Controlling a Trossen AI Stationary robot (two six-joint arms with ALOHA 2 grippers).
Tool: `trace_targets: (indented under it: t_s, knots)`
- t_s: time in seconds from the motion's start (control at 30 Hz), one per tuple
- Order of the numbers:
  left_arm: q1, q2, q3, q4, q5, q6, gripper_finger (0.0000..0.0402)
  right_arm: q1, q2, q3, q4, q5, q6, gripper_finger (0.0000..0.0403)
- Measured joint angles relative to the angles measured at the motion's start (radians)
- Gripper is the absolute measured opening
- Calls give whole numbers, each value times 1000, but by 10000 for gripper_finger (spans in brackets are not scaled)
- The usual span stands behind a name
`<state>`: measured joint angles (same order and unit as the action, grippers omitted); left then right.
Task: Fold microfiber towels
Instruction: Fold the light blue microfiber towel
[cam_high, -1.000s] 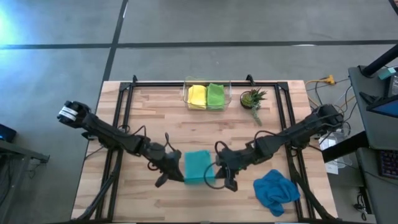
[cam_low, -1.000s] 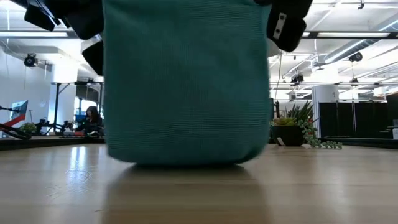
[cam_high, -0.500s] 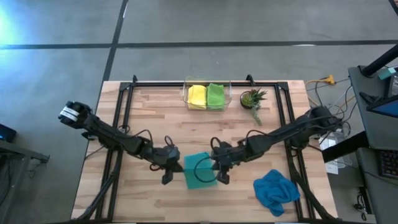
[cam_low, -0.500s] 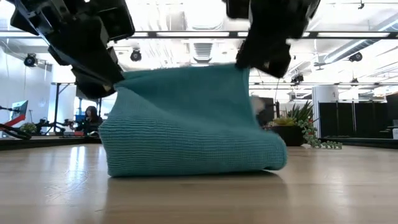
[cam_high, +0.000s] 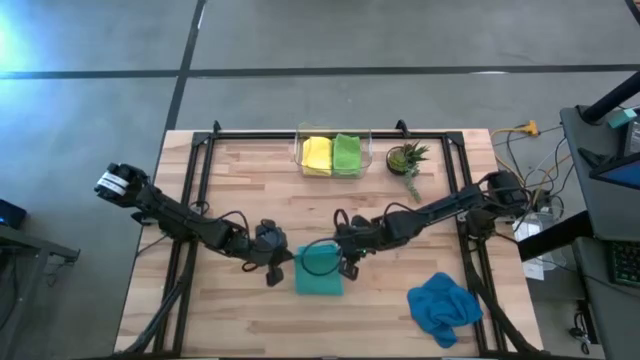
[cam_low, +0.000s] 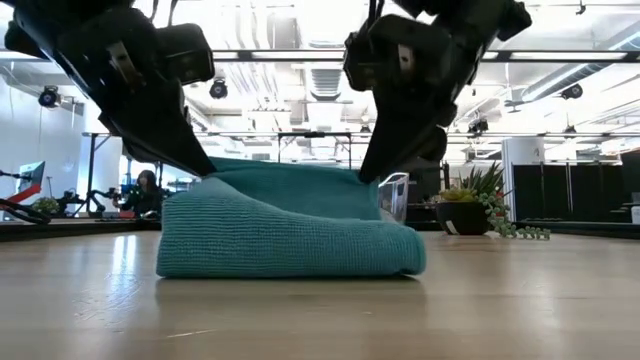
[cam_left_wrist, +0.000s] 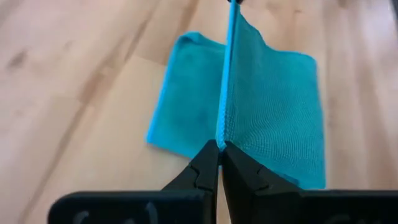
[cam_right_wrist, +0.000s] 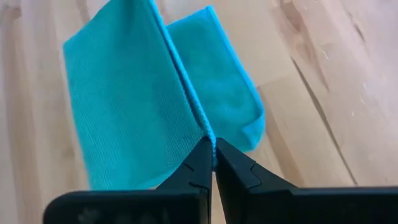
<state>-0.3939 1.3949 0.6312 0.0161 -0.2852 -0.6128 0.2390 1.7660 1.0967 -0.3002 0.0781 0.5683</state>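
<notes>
Your wooden worktop (cam_high: 250, 180) fills the middle of the high view, framed by a black rail. Both dark arms reach inward across it and meet near its front centre.

The teal towel (cam_high: 319, 270) lies there, folded over, with its lower layer flat on the wood. In the low view the teal towel (cam_low: 290, 235) sits as a low, rounded bundle whose upper edge is lifted between the two arms.

Your left gripper (cam_high: 277, 262) is at the towel's left edge, clenched on the raised cloth; its wrist view shows the left gripper (cam_left_wrist: 220, 149) pinching a thin upright ridge of the teal towel (cam_left_wrist: 273, 112). Your right gripper (cam_high: 346, 262) is at the towel's right edge, clamped on the same fold; in its wrist view the right gripper (cam_right_wrist: 213, 148) nips the edge of the teal towel (cam_right_wrist: 130, 106).

The blue towel (cam_high: 443, 305) lies crumpled near the front right corner, well apart from the grippers.

At the back centre a clear bin (cam_high: 297, 150) holds the yellow towel (cam_high: 317, 154) and the lime green towel (cam_high: 347, 154) side by side, both folded.

Just right of the bin stands a small potted plant (cam_high: 406, 160).
</notes>
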Motion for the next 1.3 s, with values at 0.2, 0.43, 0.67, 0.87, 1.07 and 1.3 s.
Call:
trace_targets:
  t_s: [0.2,0.43,0.67,0.87,1.07,1.3]
  knots:
    - [23,11,0,-21,-71,-7,0,-25,18,-6,1,6,0,8]
    - [64,153,9,-5,1,-5,1,-23,63,-13,-29,2,9,8]
    - [65,246,35,21,-15,-10,1,-36,65,-18,-43,30,11,9]
    - [66,194,28,10,-3,-9,0,-50,64,-18,-35,30,10,14]
    - [57,102,18,57,-2,48,3,-64,63,-13,-4,41,-1,61]
    - [50,145,23,257,8,157,46,-61,39,-7,50,47,-22,119]
